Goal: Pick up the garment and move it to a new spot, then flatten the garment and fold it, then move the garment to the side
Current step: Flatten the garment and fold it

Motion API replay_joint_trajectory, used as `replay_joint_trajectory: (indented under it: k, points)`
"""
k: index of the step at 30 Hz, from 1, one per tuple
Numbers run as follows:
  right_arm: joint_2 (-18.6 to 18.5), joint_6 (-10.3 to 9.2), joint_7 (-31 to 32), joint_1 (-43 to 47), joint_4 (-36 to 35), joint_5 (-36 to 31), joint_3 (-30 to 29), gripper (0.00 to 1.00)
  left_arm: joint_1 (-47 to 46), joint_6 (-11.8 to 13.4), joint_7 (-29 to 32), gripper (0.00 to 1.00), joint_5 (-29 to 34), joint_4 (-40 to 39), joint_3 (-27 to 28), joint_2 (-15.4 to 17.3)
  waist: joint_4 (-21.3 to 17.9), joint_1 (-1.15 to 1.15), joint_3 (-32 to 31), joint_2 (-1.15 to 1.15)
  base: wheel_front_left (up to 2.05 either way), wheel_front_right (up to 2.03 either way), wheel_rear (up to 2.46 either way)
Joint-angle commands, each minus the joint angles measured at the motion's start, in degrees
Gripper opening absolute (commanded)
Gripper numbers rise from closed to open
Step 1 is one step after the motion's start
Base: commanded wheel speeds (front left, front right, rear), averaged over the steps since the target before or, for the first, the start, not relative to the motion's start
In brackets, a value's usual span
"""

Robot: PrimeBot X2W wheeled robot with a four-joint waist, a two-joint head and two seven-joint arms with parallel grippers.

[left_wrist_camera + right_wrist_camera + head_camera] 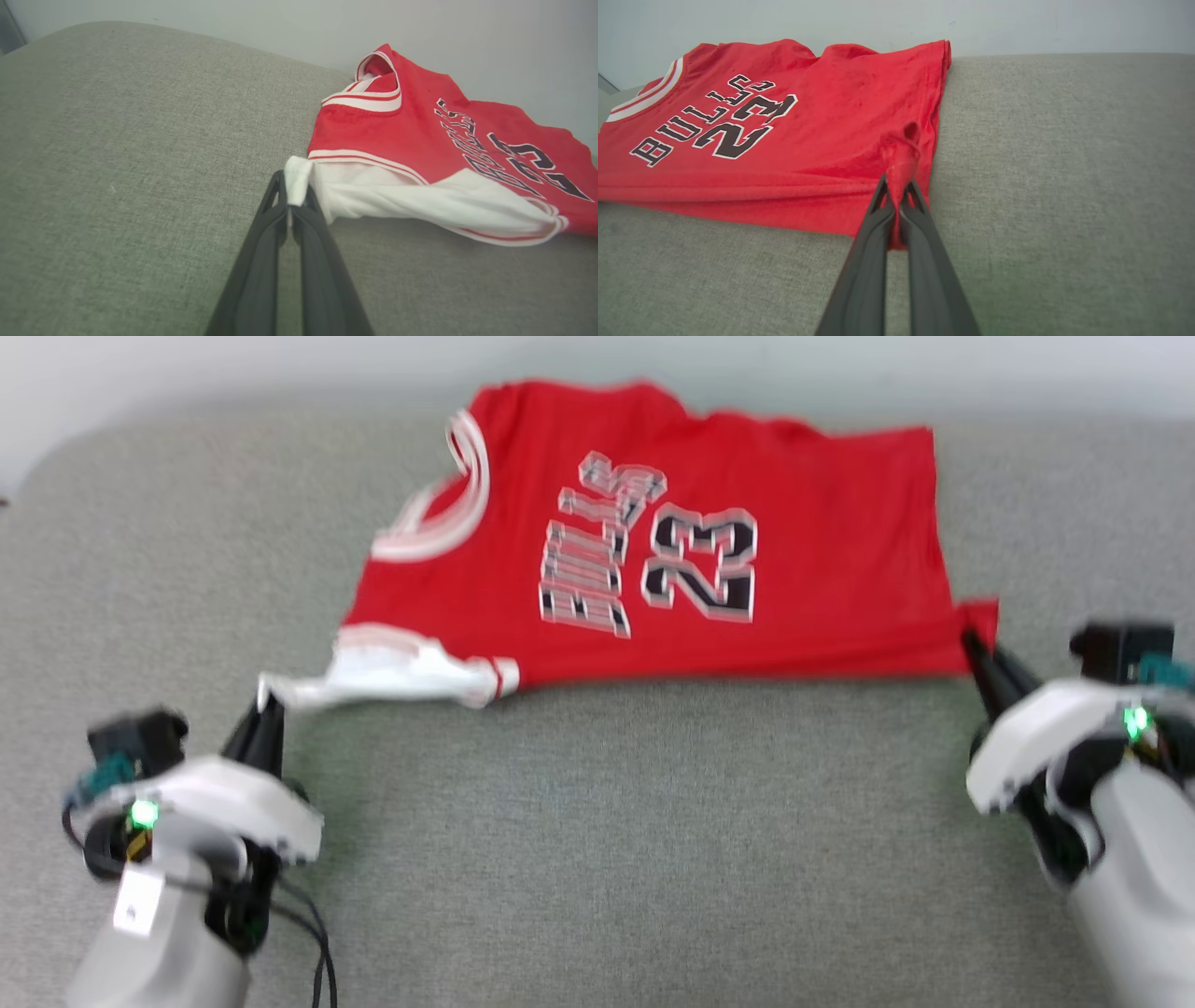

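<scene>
L arm (pixel 159 943) fwd, jaws pinch garment (pixel 822 551) sleeve (pixel 420 200); R arm (pixel 1139 868) fwd, jaws pinch hem (pixel 901 161).

Left tool (pixel 271 707): over the near-left part of the surface (pixel 607 859), fingers pointing toward the far edge, jaws pinched together on a white sleeve corner of the garment (pixel 822 523).
Left forearm (pixel 154 957): pale, rose from the near-left corner.
Right tool (pixel 973 644): by the right edge, fingers angled far-left, jaws pinched on the garment's red hem corner.
Right forearm (pixel 1144 905): pale, rose from the near-right corner.
</scene>
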Motion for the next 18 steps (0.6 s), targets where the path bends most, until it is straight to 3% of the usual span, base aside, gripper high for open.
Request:
replay_joint_trajectory:
  k: [1,10,18]
  points:
    - [-1.55,-0.16,0.22,4.17,-1.62,0.81,-0.43,0.00,3.97,1.10,0.31,0.00,-0.78,-2.02,0.77,1.04,0.38,0.01,-4.15,0.00,0.00,0.00,0.00]
    - [-0.96,-0.17,4.12,22.41,-14.58,-0.74,-5.61,0.00,24.85,7.97,7.44,0.00,-5.13,-19.91,3.21,2.07,0.38,0.01,-10.11,0.00,0.00,0.00,0.00]
    - [4.42,-0.17,12.20,40.60,-31.47,-6.37,-15.29,0.00,40.76,16.39,16.47,0.00,-6.41,-39.19,3.82,4.47,1.54,0.01,-12.44,0.00,0.00,0.00,0.00]
